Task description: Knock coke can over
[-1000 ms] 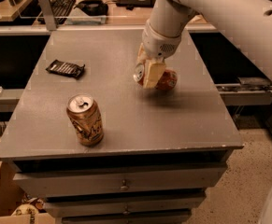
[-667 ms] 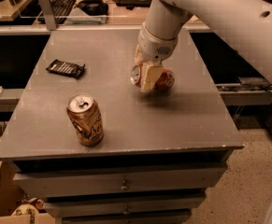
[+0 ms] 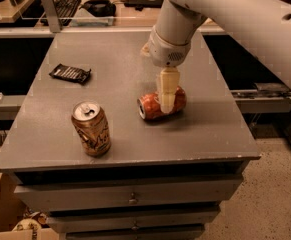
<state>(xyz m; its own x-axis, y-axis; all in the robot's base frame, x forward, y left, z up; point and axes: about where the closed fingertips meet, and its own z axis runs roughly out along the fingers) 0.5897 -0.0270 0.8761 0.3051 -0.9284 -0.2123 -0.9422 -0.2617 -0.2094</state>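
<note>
Coke can [image 3: 151, 108] on its side mid-table [image 3: 210, 129], gripper [image 3: 166, 104] across its middle from 12 o'clock, open, gold-brown can [image 3: 91, 129] upright at 8 o'clock.

Claw [image 3: 166, 95]: cream-yellow plastic, tapered, matte, low over mid-bench [image 3: 210, 129]. Directly above the claw is a rounded pale-grey wrist housing [image 3: 169, 50] with a small patch of fine dotted perforations on its face and a cream-coloured nub at its left edge. Above that is a smooth white cylindrical forearm [image 3: 181, 18] with no markings. Up and right of the claw is a wide, flat-sided white upper link [image 3: 250, 24] with two small dark round holes along it. No cables visible. Shell is plain and glossy-white throughout.
</note>
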